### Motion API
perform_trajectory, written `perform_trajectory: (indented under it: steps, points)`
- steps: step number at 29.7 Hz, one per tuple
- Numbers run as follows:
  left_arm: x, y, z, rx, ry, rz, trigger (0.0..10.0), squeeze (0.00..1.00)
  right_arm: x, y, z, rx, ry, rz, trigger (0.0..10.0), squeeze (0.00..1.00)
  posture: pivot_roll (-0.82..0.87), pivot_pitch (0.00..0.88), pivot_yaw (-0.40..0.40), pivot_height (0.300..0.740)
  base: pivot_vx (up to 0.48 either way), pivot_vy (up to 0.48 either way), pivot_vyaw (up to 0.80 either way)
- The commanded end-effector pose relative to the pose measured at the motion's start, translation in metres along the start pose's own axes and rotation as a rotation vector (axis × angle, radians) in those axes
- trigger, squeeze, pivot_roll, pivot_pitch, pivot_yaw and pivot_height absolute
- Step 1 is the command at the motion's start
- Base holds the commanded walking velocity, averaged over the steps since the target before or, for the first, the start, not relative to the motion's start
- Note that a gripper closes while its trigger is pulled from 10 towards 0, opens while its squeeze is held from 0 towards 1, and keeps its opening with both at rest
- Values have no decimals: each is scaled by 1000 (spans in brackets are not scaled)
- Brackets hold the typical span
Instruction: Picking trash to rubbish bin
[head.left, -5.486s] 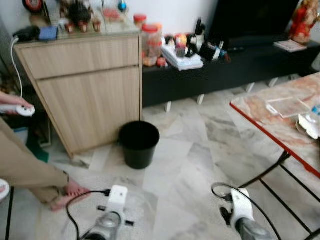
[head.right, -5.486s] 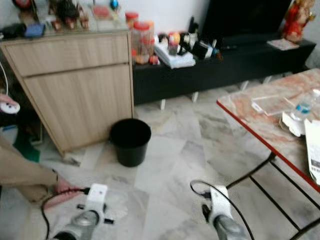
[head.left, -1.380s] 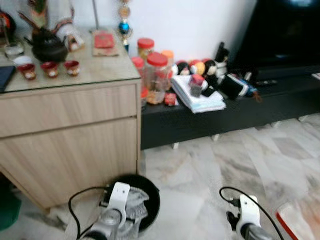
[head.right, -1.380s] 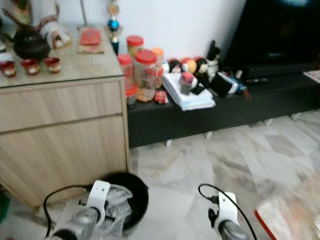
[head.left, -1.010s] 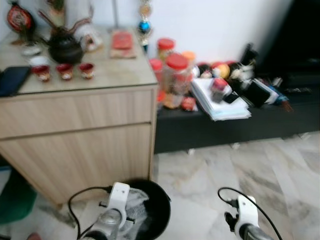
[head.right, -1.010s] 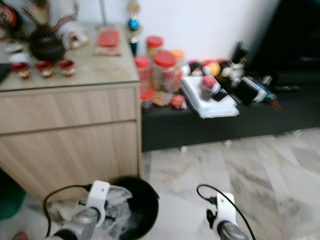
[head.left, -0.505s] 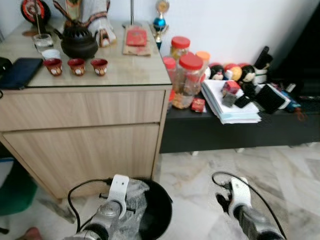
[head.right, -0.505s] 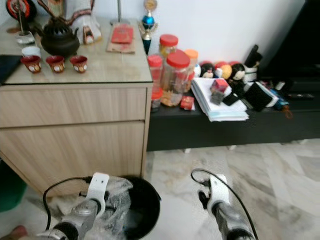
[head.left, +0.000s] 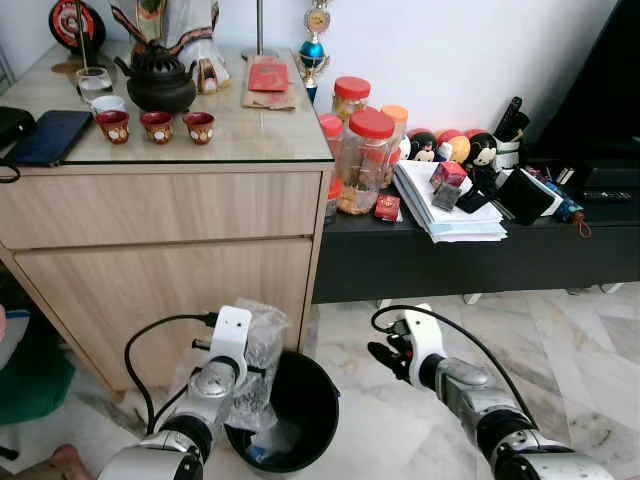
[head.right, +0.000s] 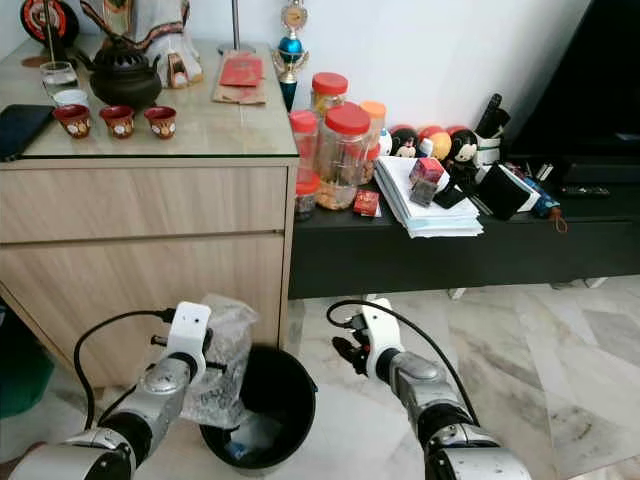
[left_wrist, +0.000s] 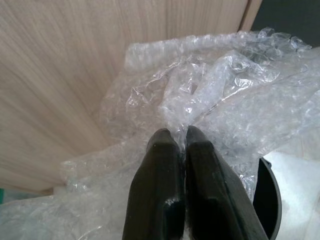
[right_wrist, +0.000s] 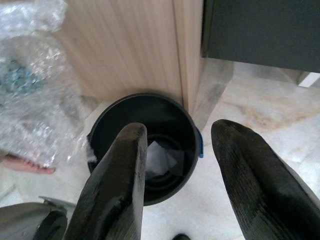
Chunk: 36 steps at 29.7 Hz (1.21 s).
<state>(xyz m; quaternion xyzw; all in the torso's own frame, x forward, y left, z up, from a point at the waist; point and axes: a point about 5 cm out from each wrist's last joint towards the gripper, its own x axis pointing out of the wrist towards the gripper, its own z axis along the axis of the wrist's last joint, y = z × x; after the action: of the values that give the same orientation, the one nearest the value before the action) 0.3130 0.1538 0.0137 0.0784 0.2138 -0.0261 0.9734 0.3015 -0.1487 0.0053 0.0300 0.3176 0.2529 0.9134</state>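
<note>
A crumpled sheet of clear bubble wrap hangs over the left rim of the round black bin, which stands on the floor against the wooden cabinet. My left gripper is shut on the bubble wrap, pinching a fold between its fingertips. Some white paper lies at the bottom of the bin. My right gripper hovers to the right of the bin, a little above its rim. It stands open with nothing between its fingers.
The light wooden cabinet rises right behind the bin, with cups and a teapot on top. A low black bench with jars and books runs to the right. A person's foot shows at the lower left. Marble floor lies open to the right.
The view has shifted and sharpened. My left gripper has lifted the bubble wrap higher beside the bin. My right arm has risen and reached forward, nearer the bin.
</note>
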Motion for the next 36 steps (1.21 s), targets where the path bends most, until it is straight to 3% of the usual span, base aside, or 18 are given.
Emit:
perform_trajectory:
  steps: [1,15,16,17,36]
  points:
    - [3,-2,10,-16,-33,-7,10000,0,1,1,11,-28,-13,14,10000,0,-54,79,-151,740,0,0,0]
    - [8,-22,32,19,-94,-117,10000,0,1,4,11,-38,-19,64,10000,0,-87,105,-166,740,0,0,0]
    - [8,-22,32,19,-95,-119,10000,86,1,4,11,-39,-19,64,10000,0,-88,107,-167,740,0,0,0]
    - [8,-23,32,13,-96,-124,10000,1000,0,4,12,-39,-21,67,10000,0,-88,107,-167,740,0,0,0]
    - [7,-25,27,25,-78,-141,10000,1000,-1,3,12,-39,-26,56,10000,0,-90,108,-171,740,0,0,0]
